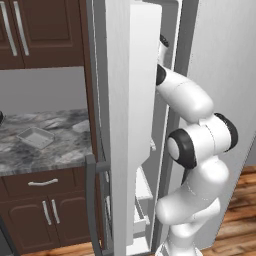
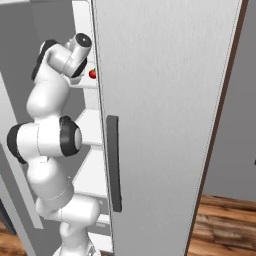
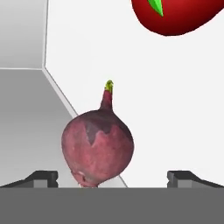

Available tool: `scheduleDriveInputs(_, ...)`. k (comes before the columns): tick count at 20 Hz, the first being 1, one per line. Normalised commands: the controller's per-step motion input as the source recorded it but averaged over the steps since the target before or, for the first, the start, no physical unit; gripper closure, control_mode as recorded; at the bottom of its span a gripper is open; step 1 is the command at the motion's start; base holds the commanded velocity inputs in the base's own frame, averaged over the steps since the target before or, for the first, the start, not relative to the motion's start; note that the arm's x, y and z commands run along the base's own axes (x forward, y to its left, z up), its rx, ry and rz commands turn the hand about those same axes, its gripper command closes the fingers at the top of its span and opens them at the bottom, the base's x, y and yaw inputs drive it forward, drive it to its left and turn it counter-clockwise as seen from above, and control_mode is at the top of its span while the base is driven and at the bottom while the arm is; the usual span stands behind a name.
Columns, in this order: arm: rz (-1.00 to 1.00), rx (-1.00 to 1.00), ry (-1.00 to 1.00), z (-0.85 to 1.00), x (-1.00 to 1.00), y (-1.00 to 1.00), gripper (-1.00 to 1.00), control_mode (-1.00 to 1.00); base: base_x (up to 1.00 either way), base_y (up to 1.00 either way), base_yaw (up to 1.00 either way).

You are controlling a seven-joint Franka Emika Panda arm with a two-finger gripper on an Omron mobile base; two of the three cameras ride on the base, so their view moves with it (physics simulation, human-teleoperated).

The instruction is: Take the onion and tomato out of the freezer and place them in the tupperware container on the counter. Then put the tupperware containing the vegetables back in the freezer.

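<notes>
On white freezer shelf, dull purple-red onion (image 3: 97, 151), green-tipped stub

We see the dull purple-red onion (image 3: 97, 151) low in the frame's centre, between our gripper's (image 3: 113, 176) spread dark fingertips (image 3: 41, 177), with white shelf clear on the right only. The glossy bright red tomato (image 3: 175, 16) crowds the upper right corner. The white freezer's (image 3: 26, 109) grey inner wall closes off the left.
</notes>
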Motion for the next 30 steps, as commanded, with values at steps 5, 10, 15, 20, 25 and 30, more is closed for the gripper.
scheduleDriveInputs(5, -0.04, 0.00, 0.01, -0.06, 0.26, 0.03, -1.00, -1.00, 0.00, 0.00, 0.00)
scheduleDriveInputs(10, -0.03, 0.00, 0.06, -0.08, 0.15, 0.08, -1.00, -1.00, 0.00, 0.00, 0.00)
scheduleDriveInputs(15, -0.02, 0.00, 0.10, -0.08, 0.03, 0.08, -1.00, -1.00, 0.00, 0.00, 0.00)
scheduleDriveInputs(20, -0.01, 0.00, 0.13, -0.09, 0.03, 0.01, -1.00, -1.00, 0.00, 0.00, 0.00)
scheduleDriveInputs(25, 0.00, 0.01, 0.14, -0.14, 0.11, 0.05, -1.00, -1.00, 0.00, 0.00, 0.00)
scheduleDriveInputs(30, 0.00, 0.01, 0.14, -0.22, 0.03, 0.15, 1.00, -1.00, 0.00, 0.00, 0.00)
